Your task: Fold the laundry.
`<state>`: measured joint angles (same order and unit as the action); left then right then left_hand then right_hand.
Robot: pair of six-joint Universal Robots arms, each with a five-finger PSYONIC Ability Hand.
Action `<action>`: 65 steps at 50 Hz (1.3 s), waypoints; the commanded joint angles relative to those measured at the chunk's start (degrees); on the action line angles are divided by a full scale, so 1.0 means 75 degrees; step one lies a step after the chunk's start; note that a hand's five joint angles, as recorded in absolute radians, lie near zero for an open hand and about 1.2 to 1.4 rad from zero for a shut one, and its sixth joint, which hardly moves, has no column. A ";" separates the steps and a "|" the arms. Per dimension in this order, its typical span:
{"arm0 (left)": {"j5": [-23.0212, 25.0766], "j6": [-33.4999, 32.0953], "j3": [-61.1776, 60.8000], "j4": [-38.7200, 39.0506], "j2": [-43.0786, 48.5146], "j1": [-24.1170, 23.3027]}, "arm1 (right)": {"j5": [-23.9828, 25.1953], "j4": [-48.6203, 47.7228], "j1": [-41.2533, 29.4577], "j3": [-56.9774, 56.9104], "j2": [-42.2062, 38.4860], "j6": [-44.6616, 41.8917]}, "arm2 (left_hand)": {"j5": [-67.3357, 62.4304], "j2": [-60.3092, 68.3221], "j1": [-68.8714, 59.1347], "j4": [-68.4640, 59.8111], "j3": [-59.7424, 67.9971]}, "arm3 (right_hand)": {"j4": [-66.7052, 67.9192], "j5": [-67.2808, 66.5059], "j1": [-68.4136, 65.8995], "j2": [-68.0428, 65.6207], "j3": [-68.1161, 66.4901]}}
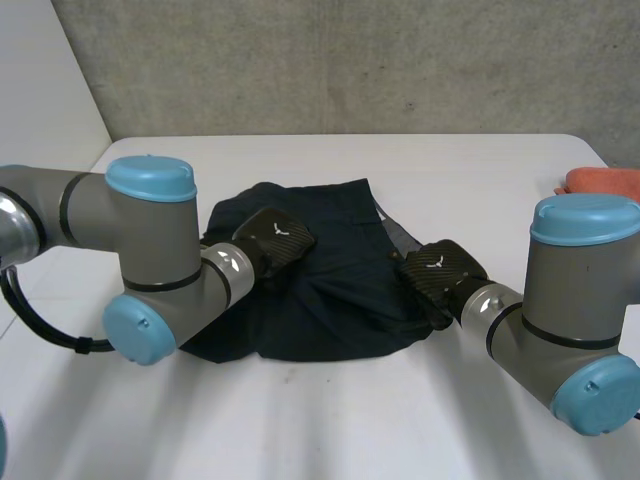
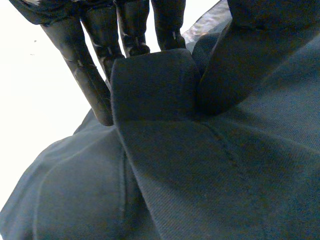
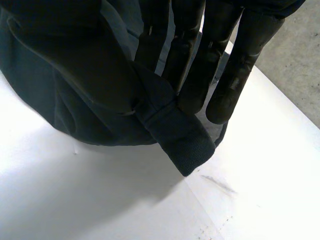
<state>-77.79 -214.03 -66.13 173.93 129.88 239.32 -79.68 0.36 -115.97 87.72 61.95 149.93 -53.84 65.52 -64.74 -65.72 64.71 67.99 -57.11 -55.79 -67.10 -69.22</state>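
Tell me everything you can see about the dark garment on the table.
The dark garment is navy woven cloth with stitched seams and a folded hem. It lies rumpled, partly spread, in the middle of the white table. The left hand pinches a raised fold near its left side. The right hand holds a hemmed edge on its right side against straight fingers, lifted just off the table.
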 commanded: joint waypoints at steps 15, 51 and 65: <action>-0.0527 0.0200 -0.2712 0.0247 -0.3393 -0.0187 | -0.0052 0.0163 0.0298 -0.0679 -0.0245 0.0727 | -0.2046 0.1821 -0.1925 -0.1795 0.1930 | 0.1601 -0.1719 -0.3228 -0.1720 -0.1438; -0.0573 0.2369 -0.2666 0.0247 -0.4731 0.0129 | 0.1213 0.0152 0.1693 0.1265 0.1677 0.3539 | -0.2046 0.1821 -0.1925 -0.1795 0.1930 | -0.7732 0.7614 0.6105 0.7613 0.7895; -0.0573 0.2369 -0.2538 0.0259 -0.4743 0.0141 | 0.1003 -0.1149 0.0838 0.0985 -0.0021 0.4502 | -0.2046 0.1821 -0.1925 -0.1795 0.1930 | -0.7732 0.7614 0.6105 0.7613 0.7895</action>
<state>-82.09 -196.25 -85.51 175.85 94.36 240.37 -70.09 -4.72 -107.02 97.49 66.40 183.95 -54.52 68.04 -64.74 -68.54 67.50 13.44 -3.58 -11.52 -12.61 -12.16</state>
